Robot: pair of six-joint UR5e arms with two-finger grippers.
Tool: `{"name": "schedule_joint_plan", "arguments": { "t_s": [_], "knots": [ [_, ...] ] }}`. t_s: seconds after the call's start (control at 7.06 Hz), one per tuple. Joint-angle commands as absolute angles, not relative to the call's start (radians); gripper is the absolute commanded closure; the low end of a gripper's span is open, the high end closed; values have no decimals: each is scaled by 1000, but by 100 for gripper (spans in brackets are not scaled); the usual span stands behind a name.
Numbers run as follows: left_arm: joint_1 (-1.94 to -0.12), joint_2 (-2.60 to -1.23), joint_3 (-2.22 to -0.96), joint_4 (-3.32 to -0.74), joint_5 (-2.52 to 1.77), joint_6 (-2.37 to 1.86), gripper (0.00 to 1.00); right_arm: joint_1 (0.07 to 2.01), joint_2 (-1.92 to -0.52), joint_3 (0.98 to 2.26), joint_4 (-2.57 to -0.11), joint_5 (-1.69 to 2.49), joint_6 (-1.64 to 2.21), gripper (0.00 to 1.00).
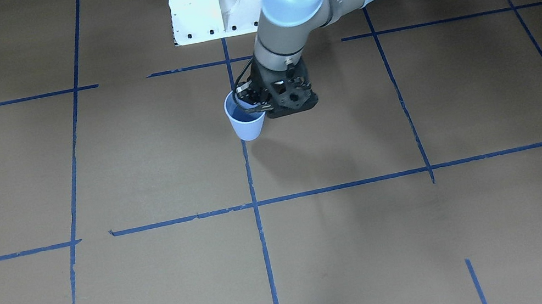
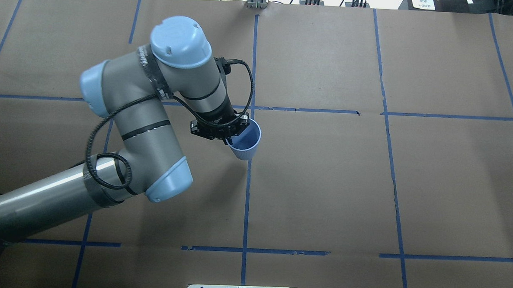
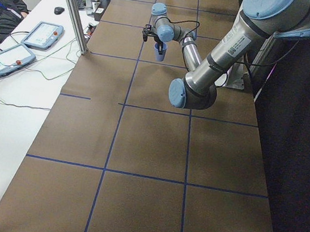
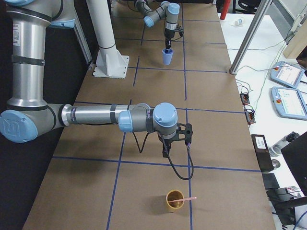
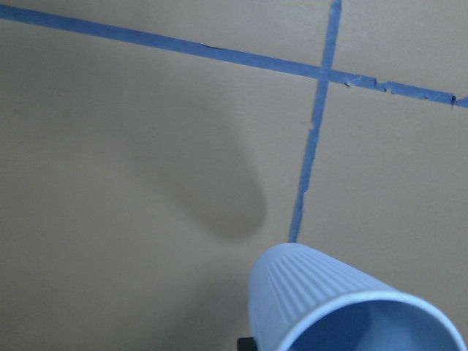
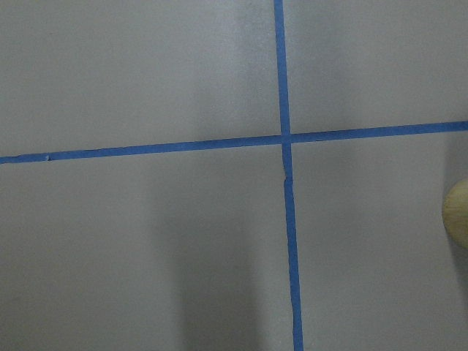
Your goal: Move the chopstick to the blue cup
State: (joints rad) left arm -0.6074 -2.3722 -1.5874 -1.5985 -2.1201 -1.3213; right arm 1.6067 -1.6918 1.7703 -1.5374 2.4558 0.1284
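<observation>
The blue cup [image 1: 247,121] [image 2: 246,140] [image 5: 344,307] hangs tilted a little above the table near the centre tape line, its shadow lying apart from it. My left gripper [image 1: 252,104] [image 2: 232,137] is shut on its rim, one finger inside and one outside. The chopstick [image 4: 188,198] is a thin pink stick leaning out of a yellow cup [image 4: 174,200] at the table's right end. My right gripper [image 4: 165,152] points down over the table a short way from that yellow cup. It is open.
Brown paper with blue tape lines [image 2: 247,195] covers the table. The robot's white base [image 1: 213,0] stands at the near edge. A side bench with teach pendants [image 4: 288,93], cables and a metal post [image 4: 247,40] runs along the far side.
</observation>
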Motion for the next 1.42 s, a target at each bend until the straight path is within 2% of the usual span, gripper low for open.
{"name": "schedule_joint_plan", "arguments": {
  "t_s": [0.0, 0.28, 0.57, 0.85, 1.28],
  "knots": [
    [-575, -2378, -1523, -1672, -2092, -1325, 94, 1606, -1690, 1770, -1537, 2456, 129, 0],
    [-577, -2373, -1528, -1671, -2091, -1315, 2, 1606, -1689, 1770, -1537, 2456, 127, 0],
    [-629, -2375, -1570, -1660, -2098, -1318, 0, 1606, -1683, 1764, -1537, 2453, 114, 0],
    [-745, -2373, -1668, -1577, -2233, -1287, 0, 1662, -1687, 1711, -1539, 2454, 23, 0],
    [-804, -2349, -1771, -1503, -2233, -1255, 0, 1778, -1631, 1495, -1433, 2450, -60, 0]
  ]
}}
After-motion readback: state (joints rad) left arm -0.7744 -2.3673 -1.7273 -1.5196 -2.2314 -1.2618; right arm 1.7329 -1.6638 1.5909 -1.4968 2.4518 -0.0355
